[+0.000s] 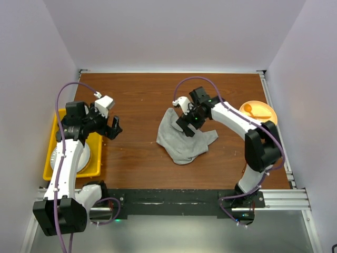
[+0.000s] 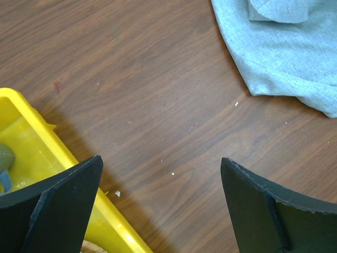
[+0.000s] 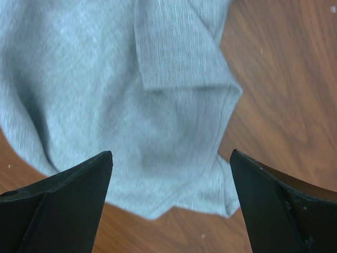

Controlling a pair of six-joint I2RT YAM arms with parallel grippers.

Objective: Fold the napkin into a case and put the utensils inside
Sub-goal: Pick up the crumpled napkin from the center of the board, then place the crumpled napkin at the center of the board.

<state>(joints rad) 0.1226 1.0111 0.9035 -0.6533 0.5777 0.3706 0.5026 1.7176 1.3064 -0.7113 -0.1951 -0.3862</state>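
The soft, thin, light-grey cloth napkin (image 1: 184,139) lies rumpled on the brown wooden bench (image 1: 137,100), not spread flat. One corner flap (image 3: 179,47) is doubled back over its middle and its lower edge is bunched. The black two-fingered right hand (image 1: 186,125) hangs directly over the napkin's upper part, its fingers spread wide and gripping nothing. The matching left hand (image 1: 114,128) is well to the left of the napkin, equally wide open and empty, with the yellow plastic tray (image 1: 52,142) beyond it, farther from the napkin. The main risk I see is a pinch that lands on the doubled flap. It would catch two layers, so the cloth would lift as a lump instead of opening. A grab in the middle of the napkin rather than at an edge would do the same. With the left hand so far from the napkin, a one-handed pull would likely drag the thin cloth across the wood and deepen the creases. Folding over those creases would probably give a crooked case too short or narrow for a spoon. To the right of the napkin sits a round orange dish (image 1: 268,117) holding an orange spoon (image 1: 253,112), which could be taken by mistake. The copper-coloured cutlery is only partly visible, beside the right arm.
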